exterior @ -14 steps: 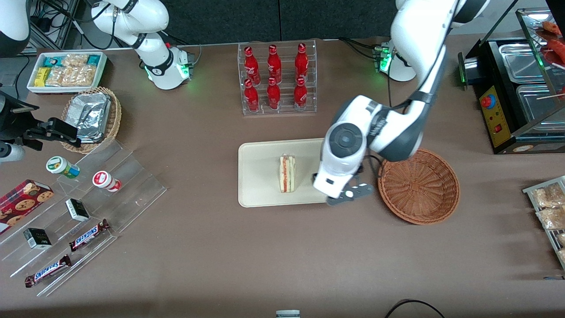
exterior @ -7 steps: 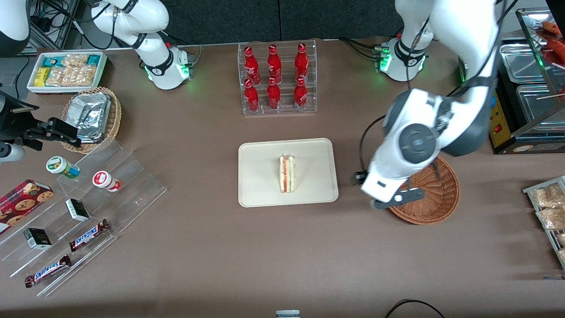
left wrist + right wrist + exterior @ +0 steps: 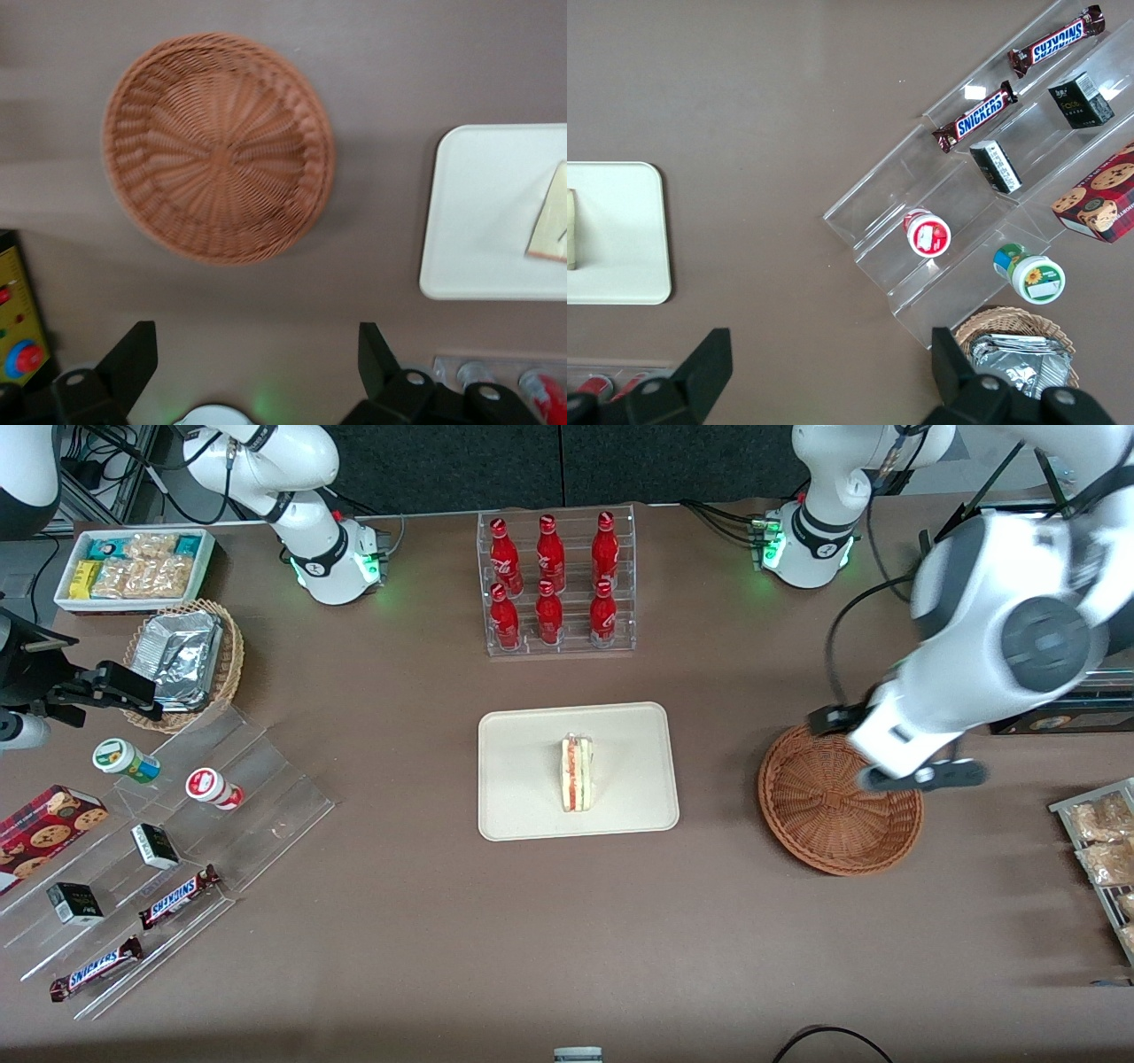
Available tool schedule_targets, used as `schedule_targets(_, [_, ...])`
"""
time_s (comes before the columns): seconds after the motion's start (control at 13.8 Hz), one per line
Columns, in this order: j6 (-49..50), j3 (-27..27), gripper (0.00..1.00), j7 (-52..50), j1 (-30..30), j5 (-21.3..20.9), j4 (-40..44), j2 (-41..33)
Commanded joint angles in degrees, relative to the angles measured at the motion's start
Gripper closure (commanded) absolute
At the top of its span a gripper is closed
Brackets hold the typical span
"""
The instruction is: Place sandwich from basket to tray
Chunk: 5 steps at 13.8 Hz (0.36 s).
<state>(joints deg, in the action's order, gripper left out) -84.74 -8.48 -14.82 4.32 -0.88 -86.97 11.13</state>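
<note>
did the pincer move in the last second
Yes. The pincer, open and empty, went from the tray's edge to above the basket, away from the sandwich.

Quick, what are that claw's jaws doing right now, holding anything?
Gripper: jaws open, holding nothing, up above the table near the basket; the sandwich lies on the tray.

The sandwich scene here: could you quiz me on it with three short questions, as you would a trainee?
1. True or false: the sandwich lies on the tray.
2. What does the basket hold? A) foil packets B) nothing C) the sandwich
3. Fill in: the gripper is high above the table, away from the tray, with its jaws ____.

Key:
1. True; it rests on the tray, filling stripe showing.
2. B; the left wrist view shows only bare wicker.
3. Open; the two jaws stand wide apart with nothing between them.
</note>
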Motion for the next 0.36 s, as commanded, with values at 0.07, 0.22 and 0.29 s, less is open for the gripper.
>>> schedule_targets(0.07, [5.71, -1.72, 0.0, 6.01, -6.51, 1.59, -1.98, -6.98])
schedule_targets(0.22, [8.44, -1.37, 0.0, 9.09, -7.84, 1.59, -1.89, -9.18])
schedule_targets(0.29, [9.24, -0.93, 0.0, 9.63, -7.84, 1.32, -1.89, -9.89])
